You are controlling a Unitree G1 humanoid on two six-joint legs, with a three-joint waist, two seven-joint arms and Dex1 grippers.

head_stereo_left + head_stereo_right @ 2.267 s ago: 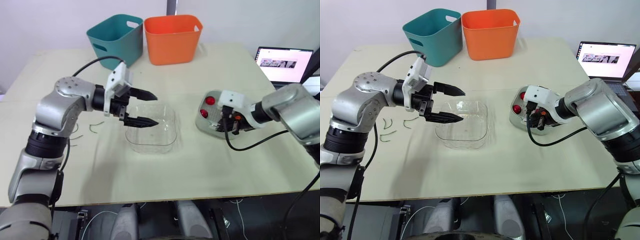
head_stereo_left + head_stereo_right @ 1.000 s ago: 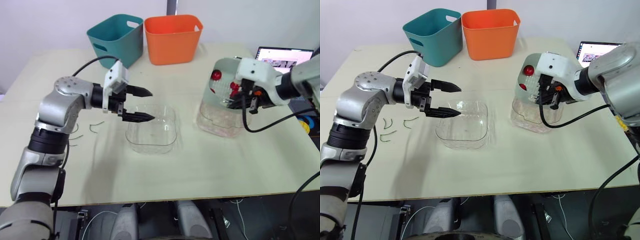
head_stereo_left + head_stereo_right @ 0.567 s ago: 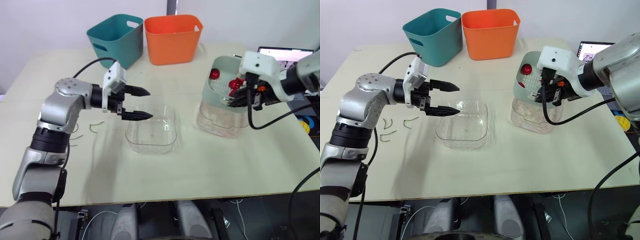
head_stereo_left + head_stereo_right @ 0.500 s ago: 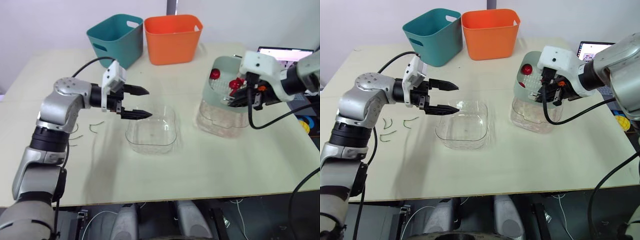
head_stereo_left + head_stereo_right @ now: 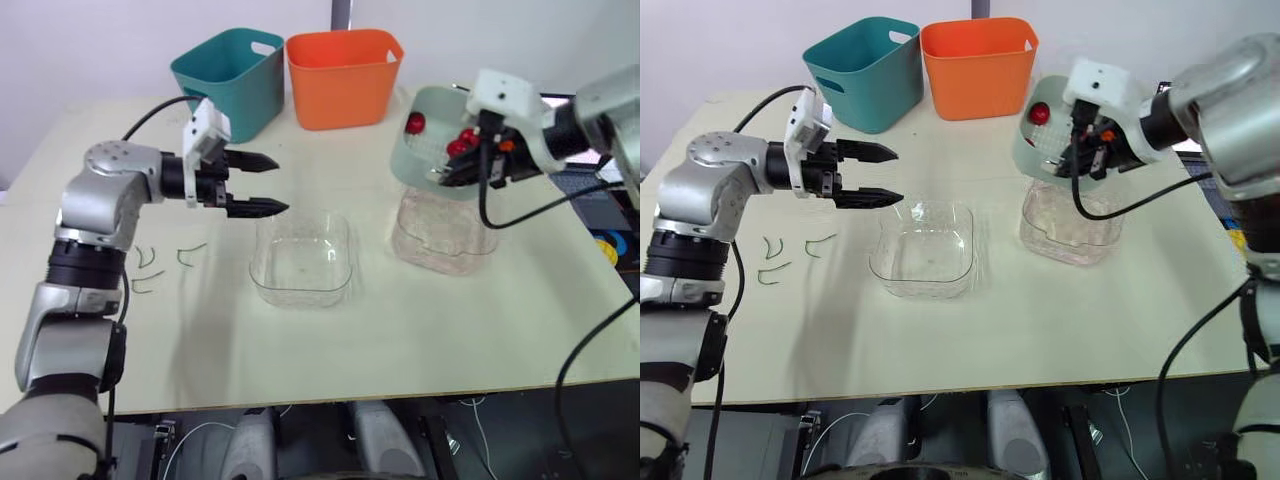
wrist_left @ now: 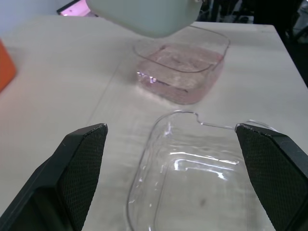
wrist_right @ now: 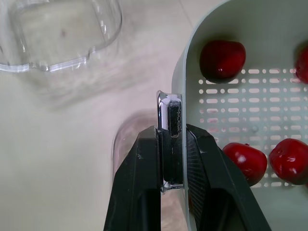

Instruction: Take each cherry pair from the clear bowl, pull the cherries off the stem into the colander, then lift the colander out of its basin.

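Right wrist view | right claw (image 7: 172,132) clamped on slotted pale-green colander (image 7: 250,29) rim | left claw (image 5: 280,184) apart

Pale green colander (image 5: 408,160), tilted, holds red cherries (image 7: 222,60) above its clear basin (image 5: 440,248). The clear bowl (image 5: 925,255) lies empty.

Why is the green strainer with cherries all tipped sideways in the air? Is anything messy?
The right claw holds the colander by its rim, tilted above its basin, so the cherries could roll out. Loose green stems also lie on the table beside the clear bowl.
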